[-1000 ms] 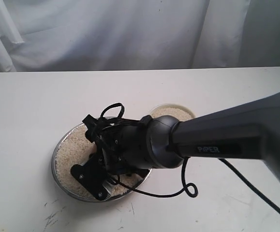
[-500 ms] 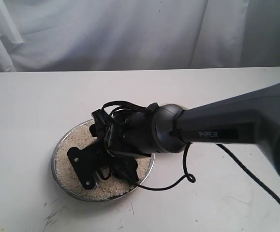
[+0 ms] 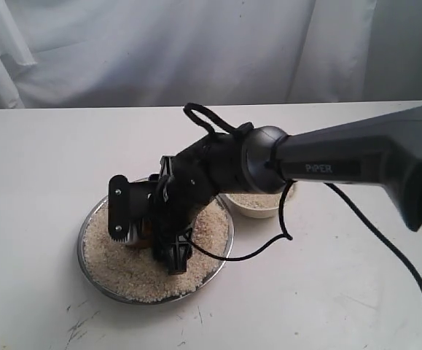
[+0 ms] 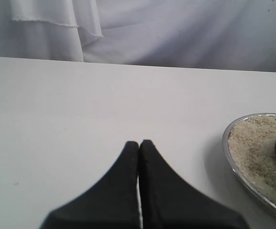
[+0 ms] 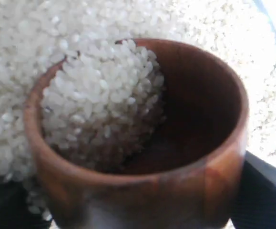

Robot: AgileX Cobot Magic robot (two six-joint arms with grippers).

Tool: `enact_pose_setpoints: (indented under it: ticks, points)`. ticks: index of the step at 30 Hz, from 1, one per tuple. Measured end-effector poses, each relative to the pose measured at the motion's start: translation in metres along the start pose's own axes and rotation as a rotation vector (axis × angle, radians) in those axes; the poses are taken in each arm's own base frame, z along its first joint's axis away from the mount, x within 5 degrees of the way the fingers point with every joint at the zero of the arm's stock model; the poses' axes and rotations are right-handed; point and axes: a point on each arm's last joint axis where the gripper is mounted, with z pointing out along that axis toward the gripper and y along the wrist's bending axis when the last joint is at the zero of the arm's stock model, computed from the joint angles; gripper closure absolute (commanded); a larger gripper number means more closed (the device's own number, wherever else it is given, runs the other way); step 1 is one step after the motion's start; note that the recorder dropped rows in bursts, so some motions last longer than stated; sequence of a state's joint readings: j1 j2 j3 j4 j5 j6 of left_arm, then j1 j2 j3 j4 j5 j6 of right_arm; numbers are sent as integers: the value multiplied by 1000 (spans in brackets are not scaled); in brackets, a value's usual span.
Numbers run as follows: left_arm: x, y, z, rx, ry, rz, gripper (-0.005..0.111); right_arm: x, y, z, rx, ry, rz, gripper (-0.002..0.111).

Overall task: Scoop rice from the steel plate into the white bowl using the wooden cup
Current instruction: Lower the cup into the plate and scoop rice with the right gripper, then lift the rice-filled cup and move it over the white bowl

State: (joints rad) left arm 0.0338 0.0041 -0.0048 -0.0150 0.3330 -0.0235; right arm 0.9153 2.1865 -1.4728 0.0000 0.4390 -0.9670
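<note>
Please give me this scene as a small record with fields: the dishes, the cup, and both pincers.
right pincer: closed on the wooden cup
wooden cup: partly filled with rice, low over the steel plate
steel plate: covered with rice
white bowl: beside the plate, some rice inside
left pincer: shut, empty, above bare table near the plate

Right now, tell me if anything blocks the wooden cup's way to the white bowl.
Nothing visible does. The wooden cup, part-filled with rice, is at the steel plate; the white bowl stands right beside it.
</note>
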Motion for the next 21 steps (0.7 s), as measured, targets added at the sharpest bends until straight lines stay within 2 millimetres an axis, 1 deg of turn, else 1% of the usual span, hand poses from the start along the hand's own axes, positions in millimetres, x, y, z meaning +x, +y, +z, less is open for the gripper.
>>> enact_pose_setpoints:
  ticks: [3,5,6,12,13,15,17,21]
  points:
    - [0,0,0,0,0,0,107,6,-11,-3,-18,-42,99,108]
    - [0,0,0,0,0,0,107,12,-19,-10,-25,-80,166,108]
    - [0,0,0,0,0,0,107,12,-22,-15,-22,-93,175,108]
    - [0,0,0,0,0,0,107,1,-37,-62,37,-166,187,108]
    - [0,0,0,0,0,0,107,0,-41,-72,55,-177,189,108]
    - [0,0,0,0,0,0,107,2,-45,-84,68,-184,192,108]
    - [0,0,0,0,0,0,107,8,-50,-95,89,-170,185,108]
    - [0,0,0,0,0,0,107,30,-63,-114,148,-66,158,108]
